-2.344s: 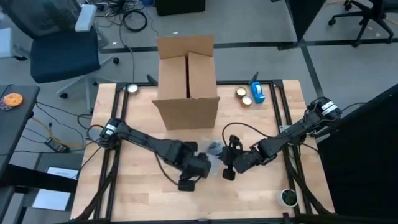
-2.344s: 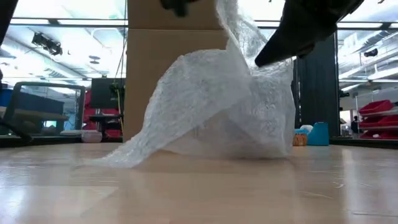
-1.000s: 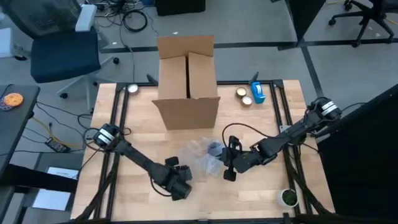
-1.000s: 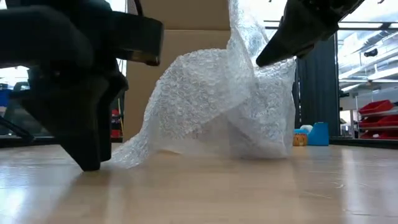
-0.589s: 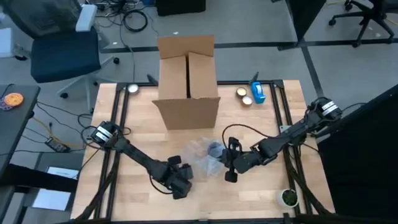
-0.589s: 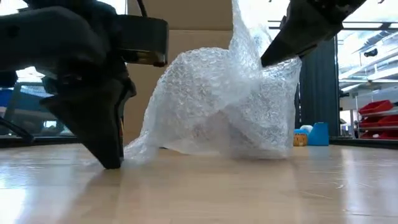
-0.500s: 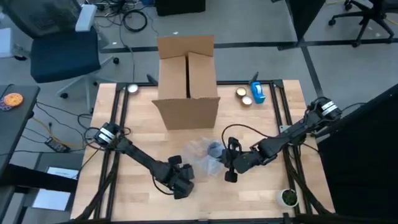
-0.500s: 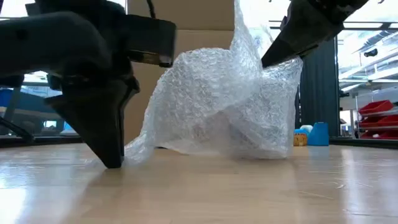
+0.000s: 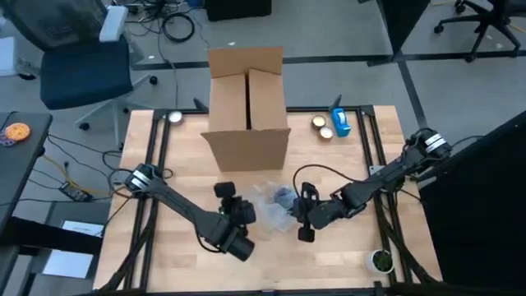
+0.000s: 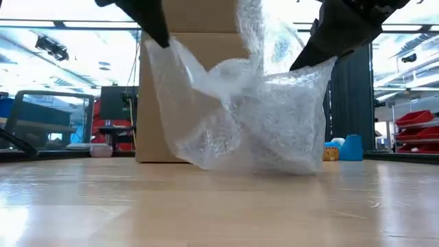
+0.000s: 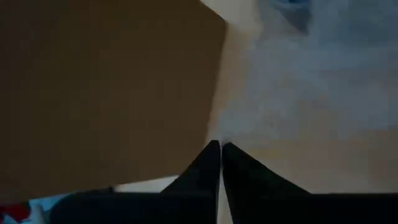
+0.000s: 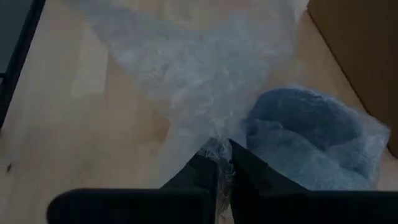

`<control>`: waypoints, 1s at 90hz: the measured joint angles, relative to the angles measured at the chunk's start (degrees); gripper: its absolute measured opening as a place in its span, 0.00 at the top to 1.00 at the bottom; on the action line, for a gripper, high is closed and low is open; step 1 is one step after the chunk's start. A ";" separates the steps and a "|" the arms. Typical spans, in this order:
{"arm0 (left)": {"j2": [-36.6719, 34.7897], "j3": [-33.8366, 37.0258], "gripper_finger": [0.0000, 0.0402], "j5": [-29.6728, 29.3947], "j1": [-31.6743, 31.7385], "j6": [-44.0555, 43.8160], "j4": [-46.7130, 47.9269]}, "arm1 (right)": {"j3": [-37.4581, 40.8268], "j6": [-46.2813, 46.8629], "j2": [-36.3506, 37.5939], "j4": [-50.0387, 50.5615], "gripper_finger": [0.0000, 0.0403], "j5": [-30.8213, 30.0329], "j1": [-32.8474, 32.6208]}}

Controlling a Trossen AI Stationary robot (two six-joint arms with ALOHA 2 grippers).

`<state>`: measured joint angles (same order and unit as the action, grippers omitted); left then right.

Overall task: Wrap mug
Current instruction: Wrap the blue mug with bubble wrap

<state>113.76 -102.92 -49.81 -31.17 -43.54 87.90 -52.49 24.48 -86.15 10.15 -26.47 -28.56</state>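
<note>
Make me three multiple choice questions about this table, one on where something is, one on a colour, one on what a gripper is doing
1. Where is the cardboard box?
A. At the table's far edge
B. At the near edge
C. Under the table

2. What colour is the mug inside the bubble wrap?
A. Red
B. Blue-grey
C. Yellow

3. What is the left gripper doing?
A. Hanging open
B. Holding a can
C. Pinching a bubble wrap edge, lifted

Answers:
1 A, the high view shows it at the far edge.
2 B, the right wrist view shows blue-grey through the wrap, pinched there by the right gripper.
3 C, its fingers meet on the wrap, raised in the low view.
</note>
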 joint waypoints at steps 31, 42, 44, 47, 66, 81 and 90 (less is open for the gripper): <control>-2.82 -0.39 1.00 -18.59 6.15 -2.62 -7.14 | 0.00 -1.13 0.00 -0.18 1.00 0.81 -0.11; -2.82 0.76 1.00 -17.84 8.59 7.36 -19.12 | 0.00 -2.86 0.00 -0.35 1.00 1.20 -0.11; -2.82 1.18 1.00 -16.93 8.87 9.76 -21.97 | 0.00 -3.28 0.00 -0.37 1.00 1.22 -0.11; -2.81 1.64 1.00 -15.07 9.35 13.68 -26.27 | 0.00 -3.61 0.00 -0.37 1.00 1.22 -0.01; -2.78 4.29 1.00 -3.02 11.14 32.94 -47.66 | 0.00 -3.93 0.00 0.26 1.00 1.22 1.16; -2.76 4.90 1.00 1.15 11.94 37.23 -53.56 | 0.00 -5.40 0.00 0.27 1.00 0.51 3.47; -2.78 4.90 1.00 1.21 12.10 37.46 -54.11 | 0.00 -7.13 0.00 0.40 1.00 -0.42 5.22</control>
<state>110.98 -98.02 -48.60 -19.08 -6.08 33.79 -52.49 17.35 -86.15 10.56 -26.89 -23.34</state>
